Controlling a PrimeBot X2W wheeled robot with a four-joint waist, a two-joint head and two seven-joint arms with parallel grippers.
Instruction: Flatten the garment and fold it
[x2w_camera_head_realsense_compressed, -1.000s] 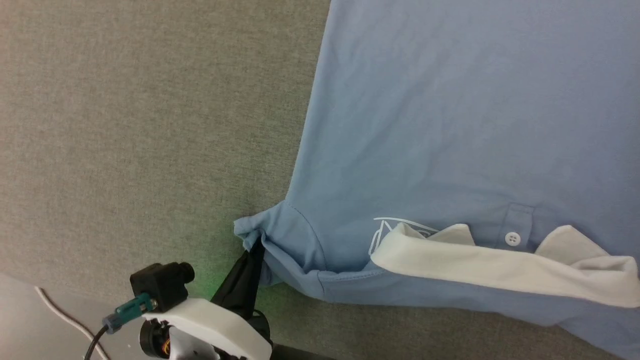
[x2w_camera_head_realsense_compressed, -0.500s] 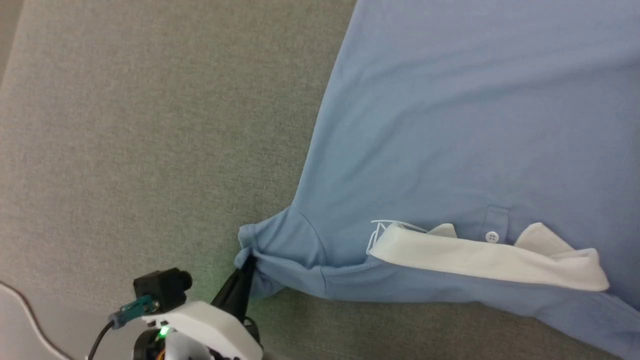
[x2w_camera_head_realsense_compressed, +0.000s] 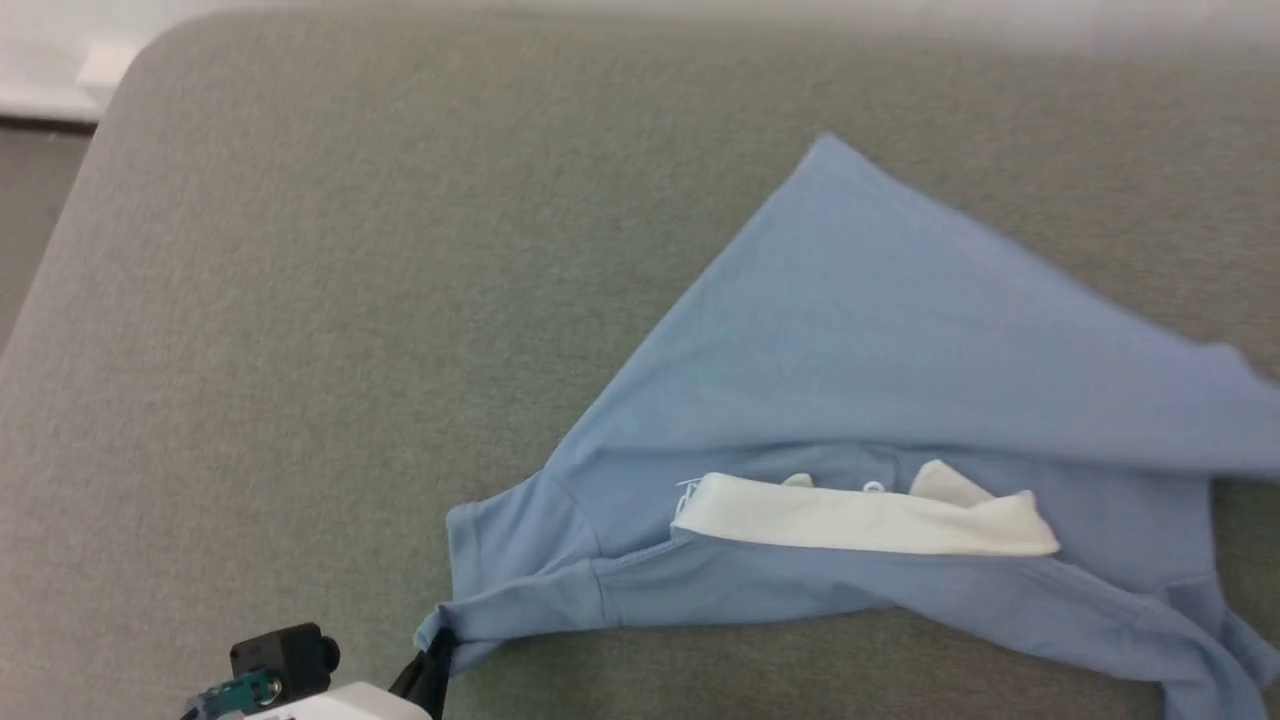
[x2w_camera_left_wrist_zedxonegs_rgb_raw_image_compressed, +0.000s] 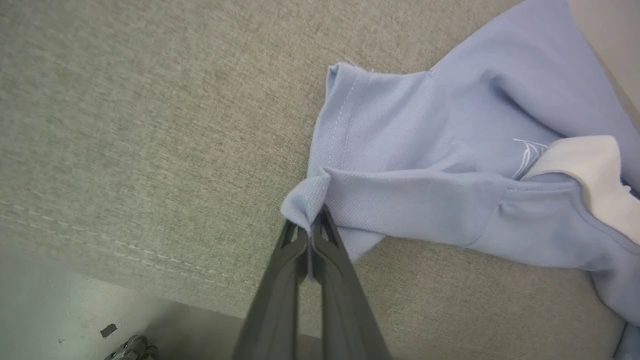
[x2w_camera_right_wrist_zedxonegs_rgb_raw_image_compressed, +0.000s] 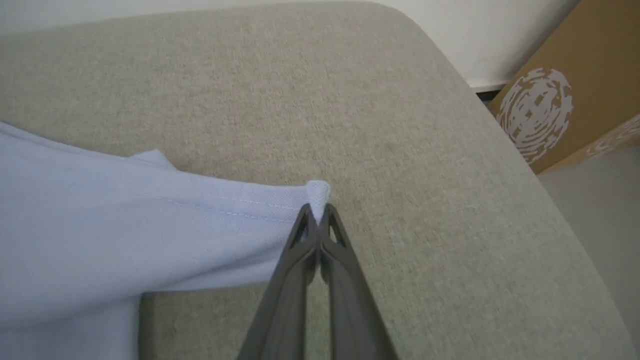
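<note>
Garment (x2w_camera_head_realsense_compressed: 900, 350) partly beyond right edge

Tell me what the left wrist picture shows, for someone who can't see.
The left claw is shut on a sleeve edge of a light blue shirt on a grey fabric surface. Its white collar shows at the right.

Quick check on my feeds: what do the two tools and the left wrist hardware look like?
The left tool and right tool look alike. Each has two long, slim, dark grey fingers tapering to points, with a small triangular cut-out near each tip. In the head view, the left wrist has a white rounded shell carrying a black boxy camera block and a teal plug.
</note>
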